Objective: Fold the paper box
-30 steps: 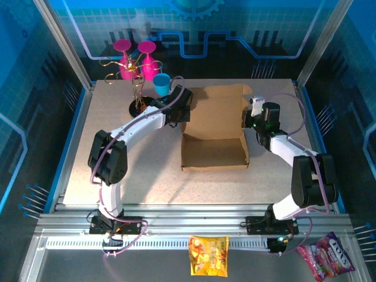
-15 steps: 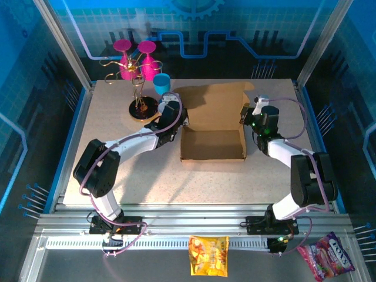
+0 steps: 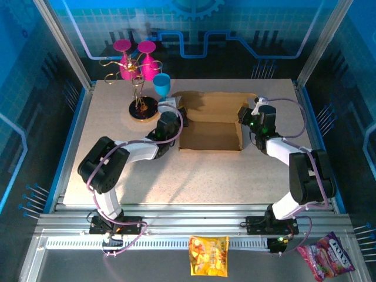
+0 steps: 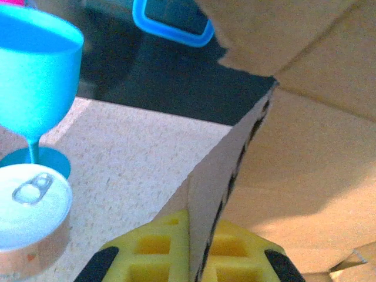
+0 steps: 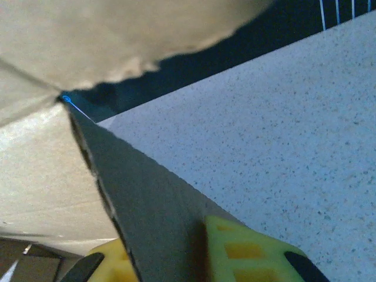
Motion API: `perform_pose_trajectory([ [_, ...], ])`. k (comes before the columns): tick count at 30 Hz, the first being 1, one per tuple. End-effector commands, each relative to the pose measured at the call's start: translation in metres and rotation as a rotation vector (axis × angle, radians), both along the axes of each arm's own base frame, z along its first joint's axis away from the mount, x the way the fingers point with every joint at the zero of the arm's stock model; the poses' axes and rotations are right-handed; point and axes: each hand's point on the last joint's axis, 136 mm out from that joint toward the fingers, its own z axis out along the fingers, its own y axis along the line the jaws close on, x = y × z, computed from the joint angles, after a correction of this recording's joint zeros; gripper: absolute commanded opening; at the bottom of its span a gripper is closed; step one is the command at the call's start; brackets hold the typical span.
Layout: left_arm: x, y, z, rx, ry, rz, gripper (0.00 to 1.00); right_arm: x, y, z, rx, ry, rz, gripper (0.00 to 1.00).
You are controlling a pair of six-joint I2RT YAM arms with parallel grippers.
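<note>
Currently, axis: brown corrugated cardboard paper box [image 3: 210,136] runs side to side between arms.
Left gripper [image 4: 200,241]: clamps left wall.
Right gripper [image 5: 170,252]: straddles right wall; grip unclear.

From above, light falls evenly from overhead onto the pale speckled tabletop [image 3: 194,176], which is bright against the dim, blue-glowing surround. The brown corrugated cardboard box [image 3: 210,136] is shadowed inside and across its back flap, and the arms drop soft shadows beside themselves. Both wrist views are close and soft. The left gripper's yellow fingers [image 4: 158,249] and the right gripper's yellow fingers [image 5: 247,252] blur at the bottom edge. The cardboard there looks overexposed, and glare washes out the silver-topped can [image 4: 29,205].
</note>
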Motion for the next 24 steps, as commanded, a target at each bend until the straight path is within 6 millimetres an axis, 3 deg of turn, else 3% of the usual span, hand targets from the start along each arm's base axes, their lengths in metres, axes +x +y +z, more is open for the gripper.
perform_pose_trajectory([
  [1, -0.008, -0.022, 0.010, -0.052, -0.062, -0.102, 0.00, 0.001, 0.034, 0.010, 0.080, 0.008, 0.120, 0.17],
  [8, -0.016, -0.019, -0.013, -0.091, -0.018, -0.097, 0.00, -0.005, 0.036, -0.001, 0.093, 0.045, 0.117, 0.17],
  [18, -0.030, -0.018, -0.028, -0.108, 0.005, -0.081, 0.00, -0.023, 0.039, -0.002, 0.152, 0.062, 0.124, 0.16],
  [24, -0.035, -0.019, -0.034, -0.108, 0.013, -0.074, 0.00, -0.036, 0.039, -0.018, 0.112, 0.101, 0.123, 0.17],
])
